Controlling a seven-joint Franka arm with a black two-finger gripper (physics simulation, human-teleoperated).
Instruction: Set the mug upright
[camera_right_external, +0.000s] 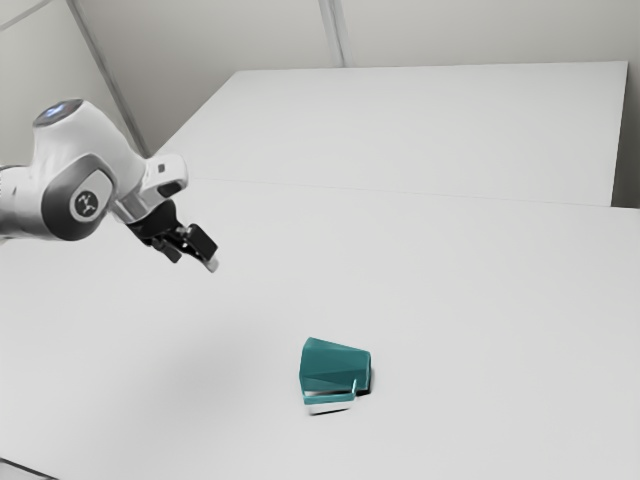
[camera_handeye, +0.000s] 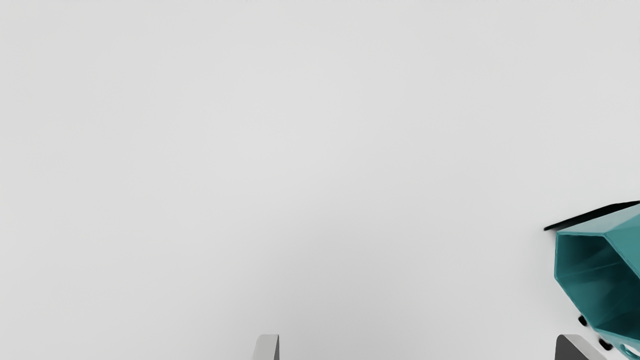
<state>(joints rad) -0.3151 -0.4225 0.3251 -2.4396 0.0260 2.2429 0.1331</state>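
Mug: we see the teal, many-sided mug (camera_right_external: 335, 367) lying on its side on the white table (camera_right_external: 480, 290), in the lower middle of the exterior view.
Mouth: we find the mug's wider, open end facing the exterior view's left; in the wrist view we look partly into its darker hollow.
Handle: we note the handle (camera_right_external: 329, 398) on the side of the mug toward the exterior view's bottom edge, with small dark shadows (camera_right_external: 330, 412) by it.
Gripper: we observe the black gripper (camera_right_external: 193, 258) above the table, tilted downward, well apart from the mug and toward the exterior view's left from it.
Fingers: in the wrist view we see the two fingers (camera_handeye: 266, 348) standing wide apart; they have hold of nothing, and bare table lies between their tips.
Mug in wrist view: we see part of the mug beyond one fingertip, outside the gap, its far portion cut off by the picture's edge.
Arm: we trace the white and grey arm (camera_right_external: 115, 160) entering from the exterior view's left.
Background: we see pale walls (camera_right_external: 480, 30) behind the table.
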